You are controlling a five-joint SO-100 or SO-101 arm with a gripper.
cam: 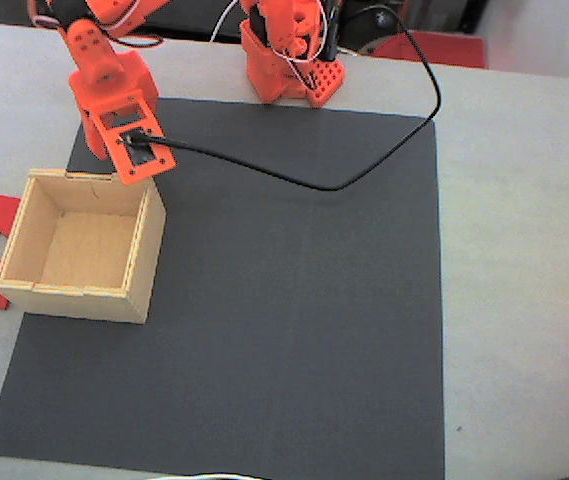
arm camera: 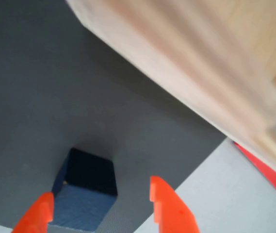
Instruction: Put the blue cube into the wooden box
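Orange fingers (arm camera: pixel 101 208) stand spread at the wrist view's bottom edge, the blue cube (arm camera: pixel 85 194) between them on the dark mat (arm camera: pixel 40 97), unclamped. Closing off-centre could nudge it aside. The wooden box (arm camera: pixel 201 73) blurs across the upper right; in the fixed view the wooden box (cam: pixel 139 265), at centre left, looks empty.

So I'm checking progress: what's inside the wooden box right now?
In the fixed view the wooden box shows just a bare plywood floor, though its near walls hide a strip. The blue cube sits on the dark mat between the open gripper fingers.
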